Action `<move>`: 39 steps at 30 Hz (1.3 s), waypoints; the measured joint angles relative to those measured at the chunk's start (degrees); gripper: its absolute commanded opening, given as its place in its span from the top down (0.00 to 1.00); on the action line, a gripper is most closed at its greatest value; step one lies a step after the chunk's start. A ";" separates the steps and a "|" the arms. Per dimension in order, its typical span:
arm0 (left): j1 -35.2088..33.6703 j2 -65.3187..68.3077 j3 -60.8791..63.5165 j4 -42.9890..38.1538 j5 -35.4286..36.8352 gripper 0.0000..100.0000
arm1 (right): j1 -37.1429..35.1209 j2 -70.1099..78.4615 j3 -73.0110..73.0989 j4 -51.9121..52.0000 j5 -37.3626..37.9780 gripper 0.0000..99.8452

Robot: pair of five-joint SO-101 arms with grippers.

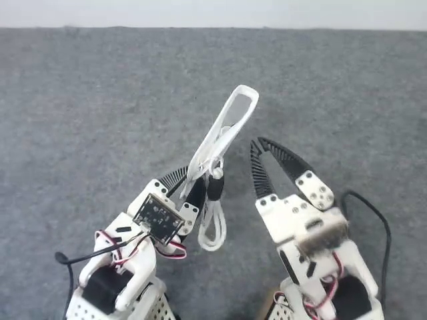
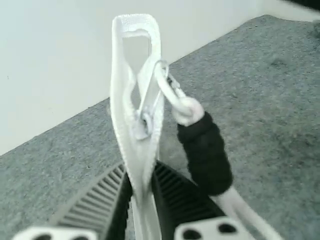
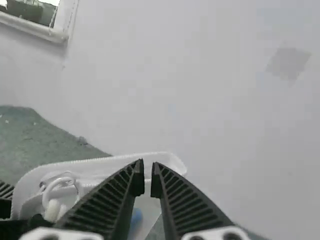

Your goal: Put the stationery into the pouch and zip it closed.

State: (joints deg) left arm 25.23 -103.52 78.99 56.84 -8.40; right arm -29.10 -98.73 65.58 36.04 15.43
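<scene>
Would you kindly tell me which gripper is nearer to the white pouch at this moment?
Left. The left gripper is clamped on one end of the pouch, which stands up out of it. The right gripper sits beside the pouch, apart from it.

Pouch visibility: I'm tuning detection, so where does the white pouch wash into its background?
High view: pouch stands out against the grey table, no hard shadow. Left wrist view: its top blends into the pale wall. Right wrist view: its edge nearly merges with the wall.
</scene>
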 measured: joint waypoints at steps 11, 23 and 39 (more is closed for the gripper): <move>-0.35 0.00 0.00 0.00 0.00 0.99 | -11.16 7.65 -12.48 23.38 0.00 0.84; -0.35 0.00 0.00 0.00 0.00 0.99 | -16.35 16.18 -11.78 20.04 0.00 0.84; -0.35 0.00 0.00 0.00 0.00 0.99 | -10.64 19.78 -3.69 3.87 0.00 1.00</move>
State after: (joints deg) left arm 24.88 -103.52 78.99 56.84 -8.40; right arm -39.74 -78.95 61.89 39.91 15.43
